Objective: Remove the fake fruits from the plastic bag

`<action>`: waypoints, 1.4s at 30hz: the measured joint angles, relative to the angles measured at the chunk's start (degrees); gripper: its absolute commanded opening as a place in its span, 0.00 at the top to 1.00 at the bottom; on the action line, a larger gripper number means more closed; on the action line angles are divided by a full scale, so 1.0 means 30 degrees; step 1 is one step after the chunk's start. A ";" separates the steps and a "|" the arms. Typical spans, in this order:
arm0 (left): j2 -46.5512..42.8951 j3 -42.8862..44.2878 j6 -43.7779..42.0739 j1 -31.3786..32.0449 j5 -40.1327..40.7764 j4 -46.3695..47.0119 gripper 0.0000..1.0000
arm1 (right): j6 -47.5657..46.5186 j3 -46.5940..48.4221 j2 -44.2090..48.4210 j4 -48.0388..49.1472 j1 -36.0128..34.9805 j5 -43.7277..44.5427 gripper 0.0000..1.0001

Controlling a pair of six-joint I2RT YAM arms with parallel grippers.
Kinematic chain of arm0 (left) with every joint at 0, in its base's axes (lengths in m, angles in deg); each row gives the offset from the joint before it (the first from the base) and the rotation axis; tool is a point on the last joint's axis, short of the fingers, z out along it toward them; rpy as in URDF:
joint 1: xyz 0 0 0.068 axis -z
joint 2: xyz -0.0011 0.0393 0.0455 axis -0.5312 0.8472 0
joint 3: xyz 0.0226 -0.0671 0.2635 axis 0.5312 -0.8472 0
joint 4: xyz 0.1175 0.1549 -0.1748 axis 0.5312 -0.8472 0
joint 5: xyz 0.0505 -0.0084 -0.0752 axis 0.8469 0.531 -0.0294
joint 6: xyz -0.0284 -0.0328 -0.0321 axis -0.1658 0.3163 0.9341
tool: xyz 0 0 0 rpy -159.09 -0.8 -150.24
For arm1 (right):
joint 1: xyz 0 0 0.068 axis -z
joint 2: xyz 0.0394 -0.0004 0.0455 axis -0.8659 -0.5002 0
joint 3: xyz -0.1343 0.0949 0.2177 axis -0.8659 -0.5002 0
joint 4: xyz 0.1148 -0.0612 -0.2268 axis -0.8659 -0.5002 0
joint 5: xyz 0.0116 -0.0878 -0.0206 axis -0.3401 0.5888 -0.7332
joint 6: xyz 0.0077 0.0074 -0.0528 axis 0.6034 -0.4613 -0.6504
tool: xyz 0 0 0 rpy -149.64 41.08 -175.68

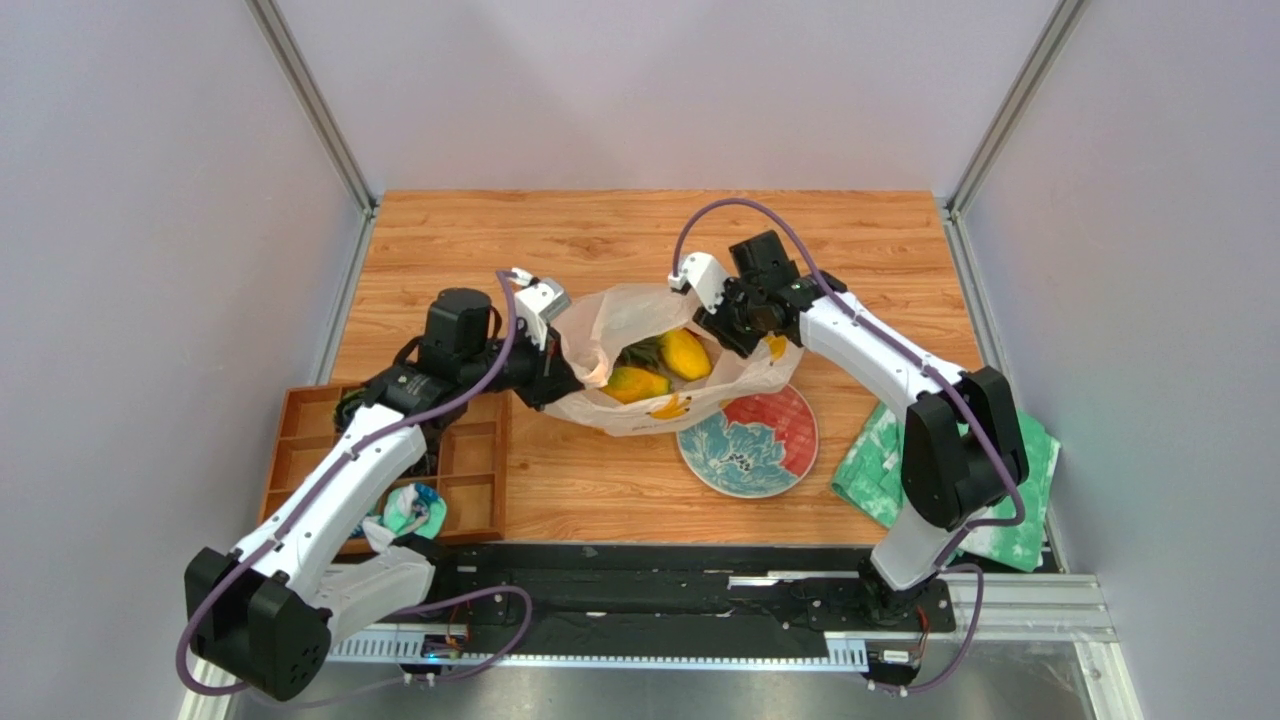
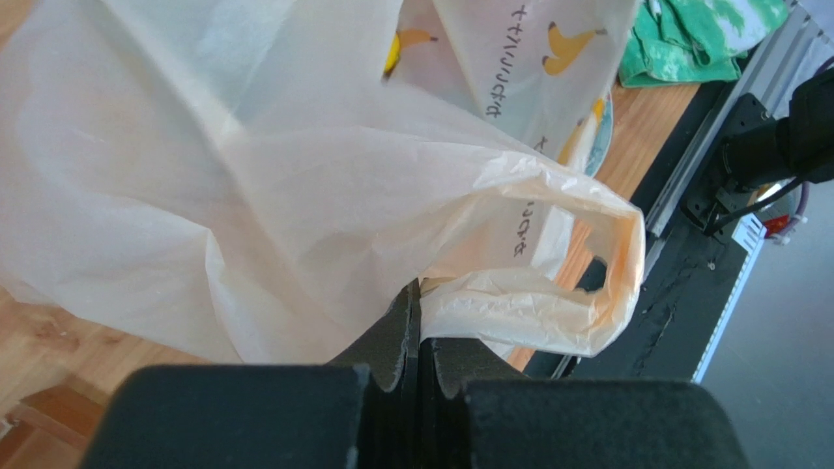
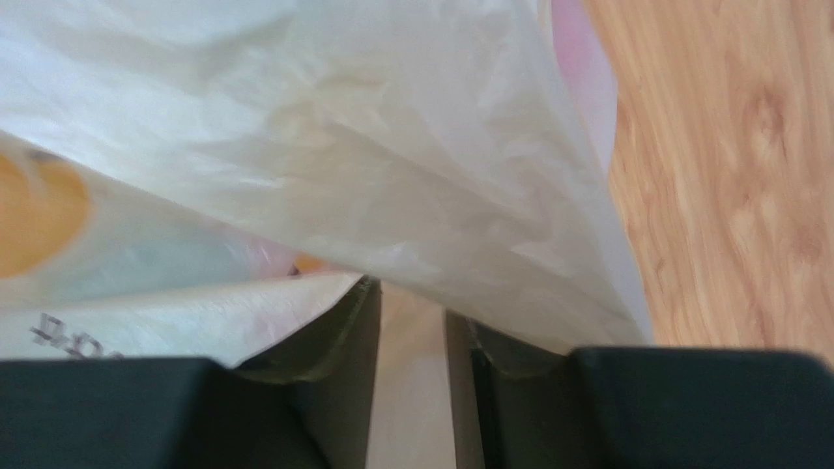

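Fruit shows inside the plastic bag [image 1: 631,312], which sits at the middle of the wooden surface [image 1: 601,240] with its mouth stretched wide. Of the fake fruits [image 1: 637,384], two yellow-orange mangoes [image 1: 685,354] are plain through the opening. A dark green piece [image 1: 643,356] lies between them. Anything else in the bag is veiled by the film.

At 4 o'clock of the bag lies a red-and-teal floral plate [image 1: 751,450], its far rim meeting the bag's lower edge. At 8 o'clock a compartmented wooden tray [image 1: 308,435] sits along the left edge of the surface. A crumpled teal-and-white item [image 1: 409,513] lies in its near middle part. A green-and-white cloth [image 1: 864,465] lies at 3 o'clock of the plate, partly beneath the right arm.

The left pincer [image 2: 419,327] has its fingers pressed together, clamped on the bag's film beside a loop handle [image 2: 597,264], at the bag's 9 o'clock side. The right pincer [image 3: 411,332] is open at the bag's 2 o'clock side, gripping nothing. Its fingers stand a narrow slit apart, and nothing fills that slit.
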 measured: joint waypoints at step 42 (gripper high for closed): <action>-0.3861 -0.4422 0.1450 -0.0335 0.0342 -0.2324 1.00 | 0.2208 0.4940 -0.7213 -0.2040 -0.5333 -0.2973 0.19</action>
